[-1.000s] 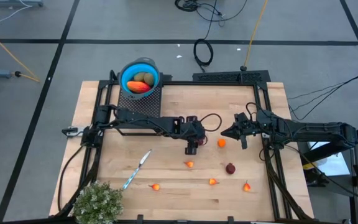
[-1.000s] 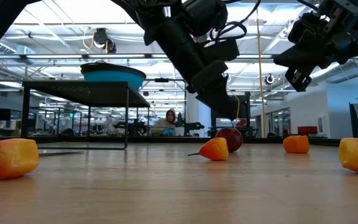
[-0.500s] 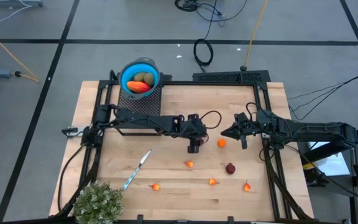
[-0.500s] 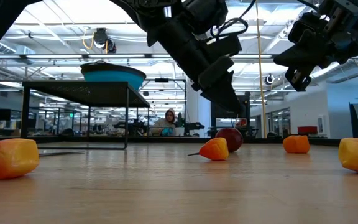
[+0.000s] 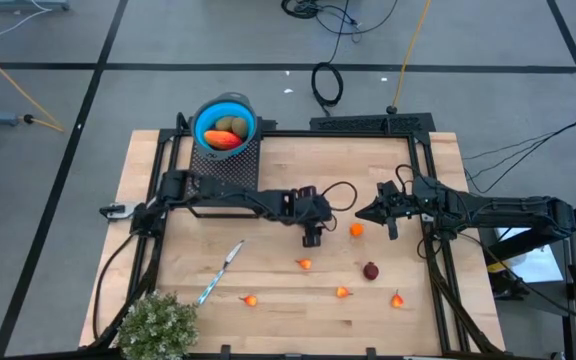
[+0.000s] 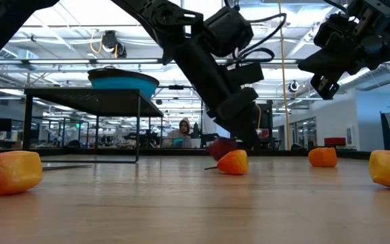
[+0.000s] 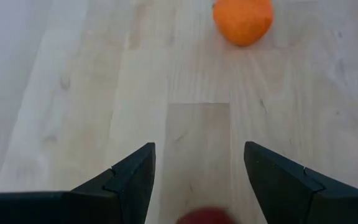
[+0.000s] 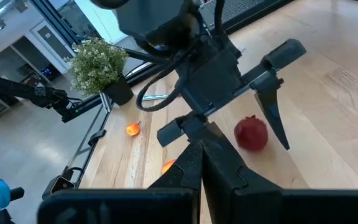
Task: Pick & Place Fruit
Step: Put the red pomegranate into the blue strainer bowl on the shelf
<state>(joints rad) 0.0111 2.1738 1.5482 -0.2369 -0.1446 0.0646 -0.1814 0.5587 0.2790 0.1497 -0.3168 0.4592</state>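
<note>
Fingers of the left claw [image 7: 194,186] gape wide, empty, around a dark red ball [image 8: 252,134].

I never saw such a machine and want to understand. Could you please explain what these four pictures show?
This is a robot: two dark arms at a wooden table. One picture looks straight down, one looks level along the table, two come from wrist cameras. On the table lie toy fruits: an orange ball, a dark red ball, tiny orange bits; also a knife and a plant. A blue bowl holds more fruit. The left tool is open over a second red ball, holding nothing. The right tool waits nearby, shut.
</note>
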